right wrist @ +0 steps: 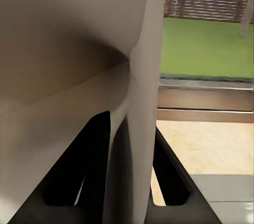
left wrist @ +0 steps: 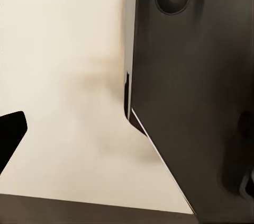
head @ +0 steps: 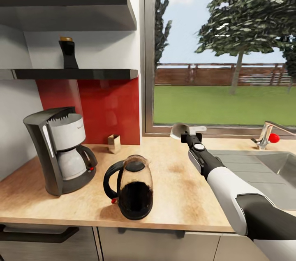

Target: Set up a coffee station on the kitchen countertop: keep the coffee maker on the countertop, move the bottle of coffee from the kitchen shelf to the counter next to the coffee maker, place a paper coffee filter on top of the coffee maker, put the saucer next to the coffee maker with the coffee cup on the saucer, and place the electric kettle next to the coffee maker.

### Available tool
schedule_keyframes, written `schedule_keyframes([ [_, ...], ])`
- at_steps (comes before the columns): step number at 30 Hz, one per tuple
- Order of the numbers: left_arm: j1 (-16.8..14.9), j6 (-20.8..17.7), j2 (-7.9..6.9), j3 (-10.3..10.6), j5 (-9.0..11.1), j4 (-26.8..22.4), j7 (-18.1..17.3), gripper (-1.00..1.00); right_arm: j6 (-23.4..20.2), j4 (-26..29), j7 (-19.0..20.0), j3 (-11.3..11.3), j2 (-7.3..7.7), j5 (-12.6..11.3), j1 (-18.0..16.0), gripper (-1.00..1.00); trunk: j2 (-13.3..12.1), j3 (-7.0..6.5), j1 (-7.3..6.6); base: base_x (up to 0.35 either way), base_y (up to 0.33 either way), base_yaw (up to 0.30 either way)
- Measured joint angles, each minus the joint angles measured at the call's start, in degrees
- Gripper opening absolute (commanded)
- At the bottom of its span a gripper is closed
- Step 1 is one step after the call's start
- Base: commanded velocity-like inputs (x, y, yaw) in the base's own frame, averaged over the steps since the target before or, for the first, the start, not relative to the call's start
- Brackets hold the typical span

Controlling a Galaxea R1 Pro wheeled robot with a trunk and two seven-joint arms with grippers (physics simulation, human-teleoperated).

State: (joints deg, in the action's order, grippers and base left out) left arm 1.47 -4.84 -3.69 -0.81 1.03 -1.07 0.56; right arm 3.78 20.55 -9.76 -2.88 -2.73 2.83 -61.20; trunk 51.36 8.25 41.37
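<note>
The coffee maker (head: 61, 150) stands at the left of the kitchen countertop (head: 176, 183). In front of it, to its right, sits the electric kettle (head: 131, 187). The bottle of coffee (head: 69, 53) stands on the kitchen shelf (head: 102, 74). My right gripper (head: 186, 134) hovers over the back of the counter near the window, shut on the paper coffee filter (head: 179, 130). Up close, the off-white filter (right wrist: 69, 49) is pinched between the dark fingers (right wrist: 87, 160). My left gripper (left wrist: 127, 144) is open, one black fingertip (left wrist: 10, 134) showing. The saucer and coffee cup are out of view.
A small brown box (head: 114, 144) sits against the red backsplash behind the kettle. The steel sink (head: 263, 166) and its faucet (head: 267, 133) lie at the right. A window sill runs behind the counter. A dark grey body (left wrist: 196, 102) looms close to my left wrist.
</note>
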Motion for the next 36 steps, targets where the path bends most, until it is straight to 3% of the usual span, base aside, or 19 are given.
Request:
schedule_keyframes([
  [36,0.02,-0.02,0.0,0.08,-0.04,0.2,0.0,1.0,0.0,-0.01,0.0,0.08,0.09,0.05,0.0,-1.0,-14.46,-6.48,-7.92,0.0,0.0,0.0],
])
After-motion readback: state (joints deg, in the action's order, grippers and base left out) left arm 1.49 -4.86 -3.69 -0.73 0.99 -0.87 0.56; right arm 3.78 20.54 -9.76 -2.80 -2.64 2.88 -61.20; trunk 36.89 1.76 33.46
